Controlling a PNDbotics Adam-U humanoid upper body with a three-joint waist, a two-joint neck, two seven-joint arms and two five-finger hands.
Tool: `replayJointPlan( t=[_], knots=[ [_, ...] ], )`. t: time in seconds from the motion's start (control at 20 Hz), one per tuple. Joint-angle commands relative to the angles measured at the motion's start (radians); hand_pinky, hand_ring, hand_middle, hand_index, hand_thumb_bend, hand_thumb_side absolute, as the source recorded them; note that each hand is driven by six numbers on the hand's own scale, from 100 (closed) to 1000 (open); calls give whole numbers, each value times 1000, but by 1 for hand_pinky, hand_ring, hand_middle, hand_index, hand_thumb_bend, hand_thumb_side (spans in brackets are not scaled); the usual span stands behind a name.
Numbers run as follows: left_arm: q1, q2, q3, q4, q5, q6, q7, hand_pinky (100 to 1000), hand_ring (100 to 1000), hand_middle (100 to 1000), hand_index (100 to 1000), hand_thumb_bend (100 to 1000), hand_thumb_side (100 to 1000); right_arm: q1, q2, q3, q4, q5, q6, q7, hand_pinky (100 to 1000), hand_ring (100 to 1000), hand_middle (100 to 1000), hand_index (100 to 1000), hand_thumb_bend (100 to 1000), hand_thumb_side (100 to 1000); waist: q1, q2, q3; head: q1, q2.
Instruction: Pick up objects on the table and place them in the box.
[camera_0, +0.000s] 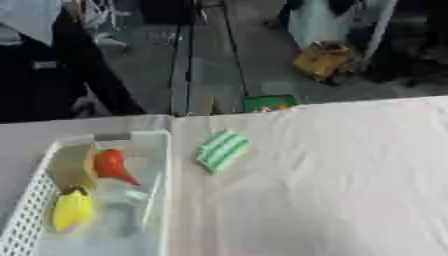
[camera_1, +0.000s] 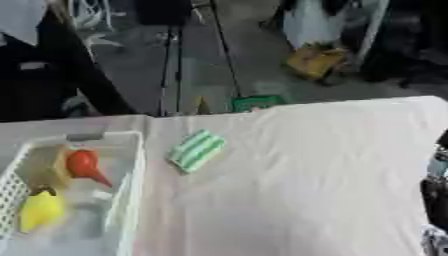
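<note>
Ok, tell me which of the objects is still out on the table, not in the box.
The green-and-white striped object. It lies on the cloth just right of the white box, while the yellow, red and tan objects sit inside.

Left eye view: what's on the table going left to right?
Yellow item in the white box → tan item → red item → green-and-white striped item lying on the cloth, outside the box. No hand shows in this view.
</note>
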Motion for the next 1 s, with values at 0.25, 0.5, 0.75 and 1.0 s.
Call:
replayJointPlan(
  t=[0.25, 0.5, 0.75, 1.0],
  knots=[
    [20, 24, 10, -15, 2, 2, -4, 979, 916, 1000, 960, 106, 1000, 22, -44, -17, -18, 12, -6, -17, 791, 790, 750, 829, 100, 1000, 13, -38, -5, 19, 103],
    [27, 25, 10, -15, 3, -2, -6, 979, 917, 1000, 962, 105, 1000, 33, -53, -18, -18, 21, -8, -21, 796, 795, 755, 833, 100, 1000, 18, -35, -5, 18, 123],
    [24, 23, 4, -15, 2, 0, -15, 980, 917, 1000, 962, 105, 1000, 30, -115, -7, -18, 28, -14, -5, 809, 814, 778, 849, 100, 1000, 11, -25, -10, 16, 132],
    [22, 25, -1, -15, 6, 4, -20, 980, 916, 1000, 962, 106, 1000, -2, -255, 27, -18, -2, 20, 85, 830, 841, 823, 895, 170, 1000, 2, -28, -7, 12, 129]
  ],
)
